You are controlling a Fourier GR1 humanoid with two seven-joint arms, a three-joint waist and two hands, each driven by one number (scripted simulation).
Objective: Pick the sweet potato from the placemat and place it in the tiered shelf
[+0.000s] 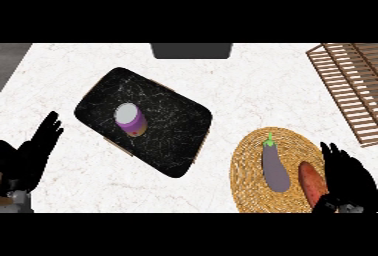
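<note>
- The right hand (345,176) is at the lower right, with its fingers straight and spread wide; it holds nothing.
- The sweet potato (311,184) lies just to the left of this hand, almost touching the fingers, on the right part of the round woven placemat (247,170).
- An eggplant (275,167) lies on the same placemat, on the far side of the sweet potato from the hand, very near to it. I cannot tell if the two touch.
- The shelf (351,85) is ahead of the right hand, near the far right corner of the desk (244,85), well apart from the placemat.
- The left hand (33,152) rests open at the lower left edge and has no part in this step.
- To the left of the placemat, well apart from the right hand, a dark mat (177,130) carries a purple cup (131,120).
- I judge that the step in hand is the grasp, and it is not yet done.
- To do it well, the hand should come over the sweet potato and turn so that the fingers close across its narrow width, not along its length.
- The fingers on the left side must go into the small gap beside the eggplant without pushing it.
- After the grasp, it should lift straight up before it goes forward to the shelf, so the rim of the placemat is not dragged.
</note>
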